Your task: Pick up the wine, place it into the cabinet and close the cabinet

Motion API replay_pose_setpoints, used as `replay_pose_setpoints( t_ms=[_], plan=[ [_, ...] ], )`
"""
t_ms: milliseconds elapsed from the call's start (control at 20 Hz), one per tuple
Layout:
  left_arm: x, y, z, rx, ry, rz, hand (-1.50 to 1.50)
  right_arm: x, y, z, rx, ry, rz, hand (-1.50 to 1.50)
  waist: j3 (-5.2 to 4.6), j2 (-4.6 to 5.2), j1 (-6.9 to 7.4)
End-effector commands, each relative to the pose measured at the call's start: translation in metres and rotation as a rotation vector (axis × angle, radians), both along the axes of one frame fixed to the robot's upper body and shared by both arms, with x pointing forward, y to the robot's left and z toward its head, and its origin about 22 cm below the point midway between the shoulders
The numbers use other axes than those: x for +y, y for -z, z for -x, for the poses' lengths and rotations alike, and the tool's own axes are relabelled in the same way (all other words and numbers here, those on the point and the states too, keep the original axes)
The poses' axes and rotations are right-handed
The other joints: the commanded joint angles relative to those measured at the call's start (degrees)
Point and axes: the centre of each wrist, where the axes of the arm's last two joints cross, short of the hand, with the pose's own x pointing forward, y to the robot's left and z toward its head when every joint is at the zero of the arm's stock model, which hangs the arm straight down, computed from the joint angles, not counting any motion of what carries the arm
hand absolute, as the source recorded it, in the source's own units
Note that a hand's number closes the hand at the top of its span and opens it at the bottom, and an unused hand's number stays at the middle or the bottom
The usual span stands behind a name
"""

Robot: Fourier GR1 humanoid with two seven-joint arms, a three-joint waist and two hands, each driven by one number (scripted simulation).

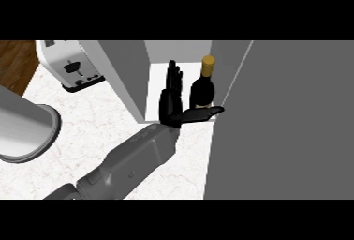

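The dark wine bottle (202, 91) with a gold cap stands upright inside the open cabinet, on its white floor (156, 89), close to the right side. My left hand (171, 110) is at the cabinet's mouth just left of the bottle, open. Its fingers are straight and point into the cabinet. Its thumb (204, 112) stretches right across the front of the bottle's base. I cannot tell whether the hand touches the bottle. The grey cabinet door (290, 117) stands swung open at the right. My right hand is out of view.
A white toaster (69, 65) sits at the back left beside the cabinet's grey side wall (124, 75). A large grey cylinder (24, 126) lies at the left edge. The pale marble counter (97, 126) spreads under my forearm, and wooden floor shows at the top left corner.
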Motion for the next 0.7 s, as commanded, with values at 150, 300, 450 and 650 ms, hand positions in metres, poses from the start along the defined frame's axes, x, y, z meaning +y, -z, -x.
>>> replay_pose_setpoints(
  t_ms=[150, 300, 450, 650],
  plan=[
    [0.012, 0.018, 0.022, -0.040, 0.009, 0.004, -1.50, -0.003, -0.006, -0.010, -0.007, 0.034, -0.006, -1.50, 0.00, -0.35, 1.77],
    [0.009, 0.020, 0.034, -0.063, 0.043, -0.016, -1.50, -0.012, -0.003, 0.002, -0.007, 0.028, 0.016, -1.50, 0.02, -0.38, 1.62],
    [0.013, 0.024, 0.048, -0.065, 0.058, 0.005, -1.50, 0.008, 0.013, -0.014, 0.006, 0.034, -0.017, -1.50, 0.01, -0.33, 1.88],
    [0.022, 0.007, 0.057, -0.090, 0.125, 0.021, -1.50, -0.008, 0.005, -0.008, 0.003, 0.043, 0.030, -1.50, 0.02, -0.39, 1.88]
  ],
)
